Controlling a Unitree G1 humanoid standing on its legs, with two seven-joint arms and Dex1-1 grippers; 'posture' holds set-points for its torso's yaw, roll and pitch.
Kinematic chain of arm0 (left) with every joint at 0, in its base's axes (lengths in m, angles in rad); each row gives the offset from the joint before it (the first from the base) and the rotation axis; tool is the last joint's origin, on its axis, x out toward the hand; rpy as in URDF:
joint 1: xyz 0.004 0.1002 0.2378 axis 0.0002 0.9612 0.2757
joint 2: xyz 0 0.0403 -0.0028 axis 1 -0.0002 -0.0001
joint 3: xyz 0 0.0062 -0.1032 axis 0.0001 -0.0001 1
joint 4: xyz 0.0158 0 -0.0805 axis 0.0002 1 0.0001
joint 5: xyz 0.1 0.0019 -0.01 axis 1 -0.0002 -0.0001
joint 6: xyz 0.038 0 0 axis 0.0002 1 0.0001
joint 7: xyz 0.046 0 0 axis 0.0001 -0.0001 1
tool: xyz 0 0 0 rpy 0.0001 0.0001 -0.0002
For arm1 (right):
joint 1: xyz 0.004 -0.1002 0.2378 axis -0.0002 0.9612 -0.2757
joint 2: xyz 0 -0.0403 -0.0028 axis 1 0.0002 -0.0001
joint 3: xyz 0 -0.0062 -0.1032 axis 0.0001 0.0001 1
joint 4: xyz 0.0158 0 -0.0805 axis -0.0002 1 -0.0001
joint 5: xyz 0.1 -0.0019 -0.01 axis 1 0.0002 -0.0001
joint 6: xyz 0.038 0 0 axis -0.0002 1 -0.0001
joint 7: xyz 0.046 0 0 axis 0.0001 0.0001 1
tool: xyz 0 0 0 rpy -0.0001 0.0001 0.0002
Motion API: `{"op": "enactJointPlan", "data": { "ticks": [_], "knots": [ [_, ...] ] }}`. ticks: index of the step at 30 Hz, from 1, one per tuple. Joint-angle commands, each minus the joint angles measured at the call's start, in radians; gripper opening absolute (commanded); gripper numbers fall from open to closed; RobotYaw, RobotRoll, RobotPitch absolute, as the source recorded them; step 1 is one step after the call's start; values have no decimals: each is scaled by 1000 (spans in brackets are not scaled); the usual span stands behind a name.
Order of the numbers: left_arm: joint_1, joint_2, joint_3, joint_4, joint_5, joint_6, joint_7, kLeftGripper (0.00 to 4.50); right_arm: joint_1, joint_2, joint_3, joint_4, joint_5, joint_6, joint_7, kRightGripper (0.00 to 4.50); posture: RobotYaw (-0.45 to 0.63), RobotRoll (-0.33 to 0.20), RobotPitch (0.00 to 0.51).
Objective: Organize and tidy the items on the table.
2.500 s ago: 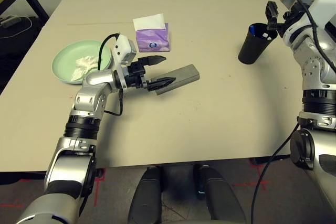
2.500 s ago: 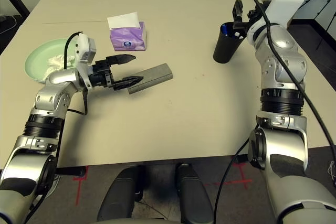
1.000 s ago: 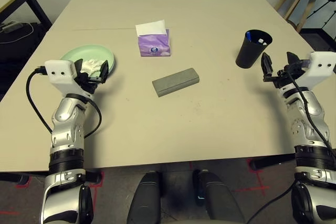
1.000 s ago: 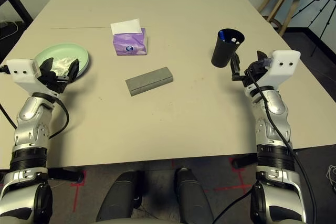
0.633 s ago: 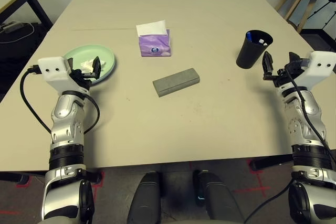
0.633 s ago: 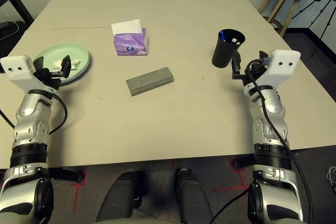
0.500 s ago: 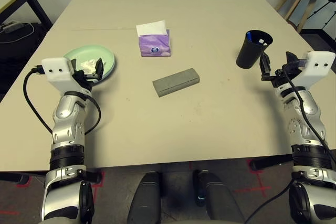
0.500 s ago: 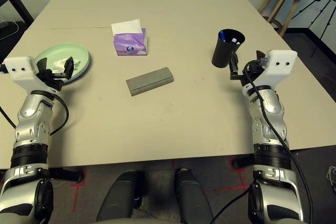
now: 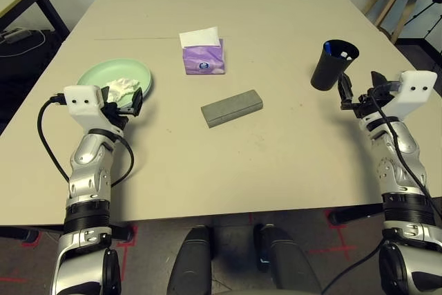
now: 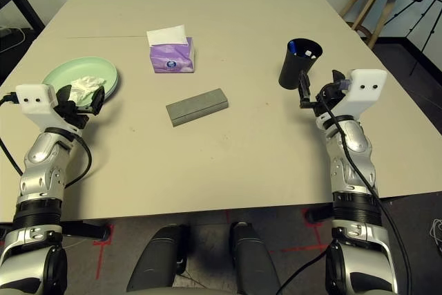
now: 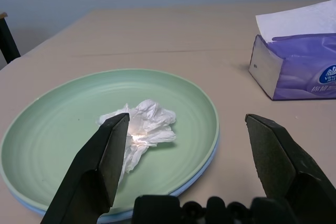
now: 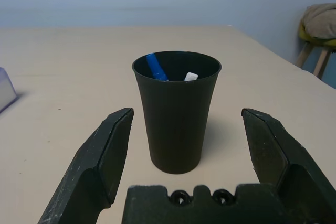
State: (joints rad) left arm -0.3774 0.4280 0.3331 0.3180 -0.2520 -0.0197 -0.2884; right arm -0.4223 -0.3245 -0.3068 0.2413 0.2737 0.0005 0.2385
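Lying flat mid-table, grey glasses case (image 9: 231, 107), long axis slanting far-right

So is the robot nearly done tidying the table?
Looks nearly done. The pen stands in the cup, the tissue lies on the plate, and the case is shut. Both the left gripper and right gripper are open and empty. Nothing obvious remains.

Pale green plate (image 9: 103, 78), white tissue (image 11: 140, 129), grey case (image 9: 231, 107), black cup (image 12: 176, 109), purple box (image 9: 203, 56), beige table (image 9: 276, 143).
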Motion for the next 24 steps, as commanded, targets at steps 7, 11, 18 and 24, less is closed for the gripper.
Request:
{"op": "enactJointPlan", "data": {
  "ticks": [7, 11, 18, 24],
  "knots": [
    [7, -8, 10, 18, 7, 1, 43, 4500, -11, -11, -17, 0, 6, 0, -16, 4461, 86, 0, 107],
    [-3, -19, 5, 29, 3, -8, 50, 4500, -19, -14, -16, -1, 4, 0, -16, 4461, 80, 0, 105],
    [-36, -25, 0, 62, 19, -14, 72, 4500, -25, -8, -6, 1, -2, -4, -15, 4461, 77, 0, 103],
    [-31, -28, 5, 59, 36, -15, 122, 4500, -25, -1, -2, 4, -9, -10, -24, 4461, 80, 0, 103]
  ]
}}
